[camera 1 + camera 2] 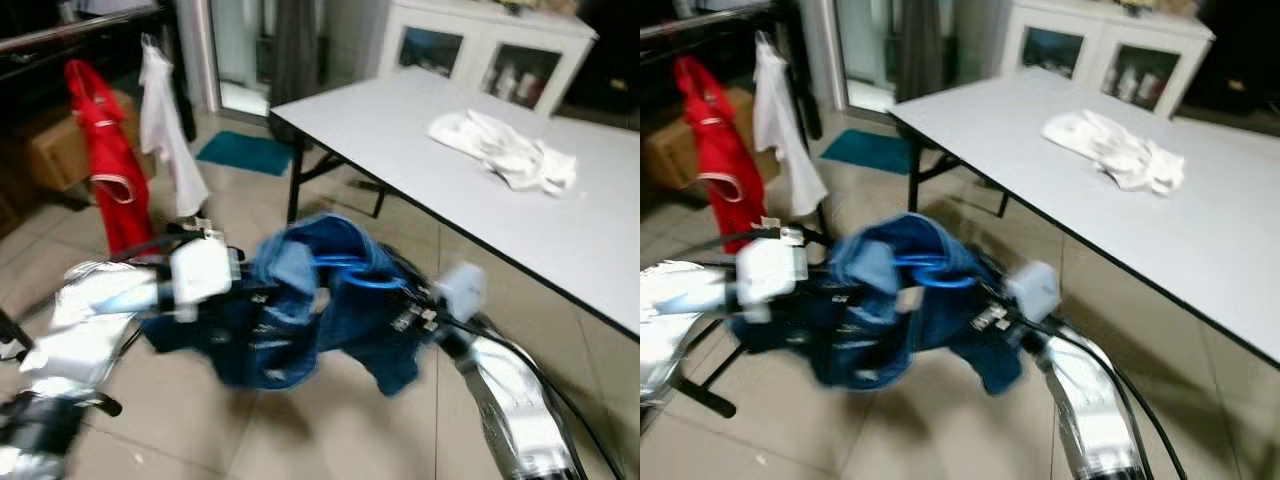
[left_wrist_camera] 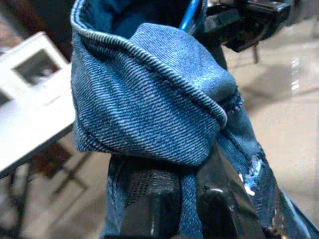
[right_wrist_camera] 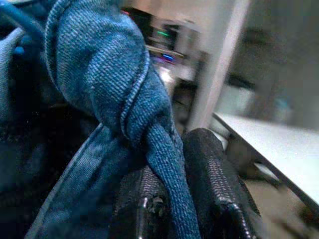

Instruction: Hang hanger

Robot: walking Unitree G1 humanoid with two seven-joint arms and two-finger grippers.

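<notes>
The step in hand is judged to be the carry: a blue denim garment on a blue hanger is held up between both arms in front of the robot, above the tiled floor, and has not yet been hung. The head views are blurred, which suggests the robot is in motion.

The next move is judged to call for a turn toward the dark clothes rail at the robot's far left, where a red garment and a white garment are already hanging. The hanger's hook would have to be lifted over that rail, beside the white garment. The hook itself cannot be made out; only a loop of blue hanger is seen emerging from the denim.

A white bench on dark folding legs is noted to the robot's right, well apart from the held garment, with a crumpled white cloth lying on it. A white glass-fronted cabinet stands behind it, a teal mat lies on the floor by the doorway, and a cardboard box sits under the rail.

The left pincer is seen pinching a fold of denim between its fingers. The right pincer is likewise seen clamped on a twisted strand of the same denim.
</notes>
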